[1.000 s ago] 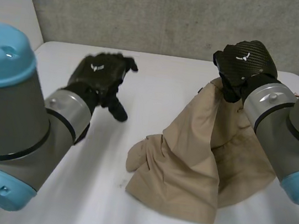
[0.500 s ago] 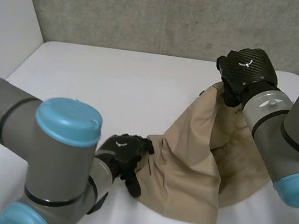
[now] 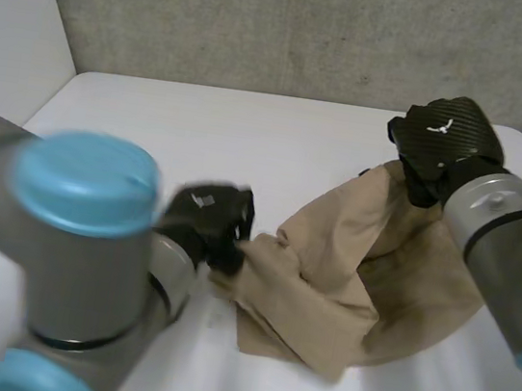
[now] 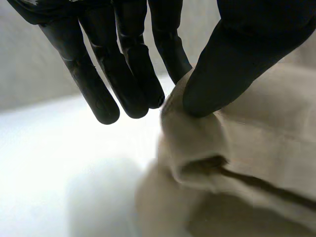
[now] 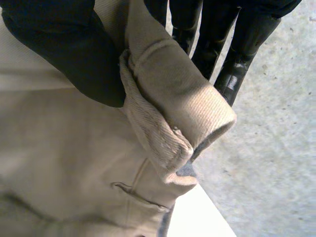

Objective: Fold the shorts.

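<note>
Fingers (image 4: 133,74) and thumb of the left hand (image 3: 204,217) pinch a soft, rolled edge of the tan shorts (image 3: 346,285), low over the white table (image 3: 201,138). Across from it, the right hand (image 3: 444,139) has its fingers (image 5: 247,44) clamped on a thick ribbed hem, lifted high. The woven cloth sags between them, crumpled on the table.

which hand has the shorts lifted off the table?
The right hand: it pinches the shorts at a raised peak. The left hand pinches an edge down by the table.
</note>
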Robot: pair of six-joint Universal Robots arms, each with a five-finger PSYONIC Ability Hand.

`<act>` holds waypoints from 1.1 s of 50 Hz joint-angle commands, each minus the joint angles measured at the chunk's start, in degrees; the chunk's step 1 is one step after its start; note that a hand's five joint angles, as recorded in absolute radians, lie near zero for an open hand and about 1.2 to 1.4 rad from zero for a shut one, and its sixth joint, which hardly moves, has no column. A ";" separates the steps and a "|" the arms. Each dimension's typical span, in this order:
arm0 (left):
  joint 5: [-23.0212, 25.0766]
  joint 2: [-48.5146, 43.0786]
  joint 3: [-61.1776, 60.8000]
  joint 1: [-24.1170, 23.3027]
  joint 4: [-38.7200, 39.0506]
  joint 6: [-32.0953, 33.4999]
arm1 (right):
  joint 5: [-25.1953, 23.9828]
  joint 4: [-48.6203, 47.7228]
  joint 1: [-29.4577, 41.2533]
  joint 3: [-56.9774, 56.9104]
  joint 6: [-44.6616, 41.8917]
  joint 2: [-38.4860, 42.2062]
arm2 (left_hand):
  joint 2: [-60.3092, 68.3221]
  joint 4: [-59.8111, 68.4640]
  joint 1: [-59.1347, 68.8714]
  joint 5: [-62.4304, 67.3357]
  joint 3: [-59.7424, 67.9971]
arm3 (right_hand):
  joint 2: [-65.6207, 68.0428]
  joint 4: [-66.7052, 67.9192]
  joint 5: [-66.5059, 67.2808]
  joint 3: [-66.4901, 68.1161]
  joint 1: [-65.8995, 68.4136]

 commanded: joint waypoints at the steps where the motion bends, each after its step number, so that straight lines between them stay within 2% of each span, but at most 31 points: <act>1: 3.39 18.76 -2.27 4.87 -0.95 0.41 | -0.10 7.51 -2.63 -0.85 -9.30 -11.10 | 11.58 11.56 14.08 14.52 12.02 | 12.91 11.73 12.57 11.05 24.46; 8: 8.57 28.86 -0.78 7.86 -4.81 -0.20 | -0.10 11.55 -2.80 -2.25 -9.39 -20.86 | 11.58 11.56 14.08 14.52 12.02 | 12.91 11.73 12.57 11.05 24.46; 14: 8.84 35.71 1.24 8.48 -7.10 -0.21 | -0.62 18.40 -2.45 -3.13 -9.39 -26.48 | 11.58 11.56 14.08 14.52 12.02 | 12.91 11.73 12.57 11.05 24.46; 23: 9.98 37.05 1.60 12.78 -7.19 -0.12 | -5.19 20.70 -3.33 -2.35 -9.22 -26.76 | 11.58 11.56 14.08 14.52 12.02 | 12.91 11.73 12.57 11.05 24.46; 26: 11.56 33.81 -0.06 15.24 -7.19 -0.21 | -6.33 20.70 -4.12 -1.03 -9.04 -22.73 | 11.58 11.56 14.08 14.52 12.02 | 12.91 11.73 12.57 11.05 24.46; 29: 12.97 28.03 -1.21 17.08 -7.02 -0.21 | -6.69 20.43 -4.12 -1.29 -8.78 -13.68 | 11.58 11.56 14.08 14.52 12.02 | 12.91 11.73 12.57 11.05 24.46; 35: 13.15 15.98 0.10 17.97 -6.14 -0.21 | -6.77 17.54 -3.51 -4.01 -7.64 -1.37 | 11.58 11.56 14.08 14.52 12.02 | 12.91 11.73 12.57 11.05 24.46; 40: 13.06 2.73 5.28 20.33 -3.51 0.15 | -6.43 7.19 -3.51 -8.75 -5.62 11.35 | 11.58 11.56 14.08 14.52 12.02 | 12.91 11.73 12.57 11.05 24.46; 44: 12.89 -7.03 10.37 21.48 -1.66 0.50 | -6.16 -2.31 -3.51 -11.83 -5.35 18.58 | 11.58 11.56 14.08 14.52 12.02 | 12.91 11.73 12.57 11.05 24.46; 51: 9.29 -18.22 18.21 22.45 5.19 0.76 | -4.76 -19.17 -3.33 -15.79 -5.52 31.14 | 11.58 11.56 14.08 14.52 12.02 | 12.91 11.73 12.57 11.05 24.46; 52: 8.76 -19.88 18.91 22.36 7.81 0.85 | -4.67 -20.51 -3.24 -16.05 -5.52 32.38 | 10.94 10.91 13.44 13.88 11.38 | 0.31 -0.87 -0.03 -1.54 11.87; 55: 8.49 -21.39 19.09 22.10 11.87 1.11 | -3.62 -23.42 -3.16 -16.14 -6.05 35.37 | -32.33 -32.36 -29.83 -29.39 -31.89 | -57.09 -58.27 -57.43 -58.95 -45.54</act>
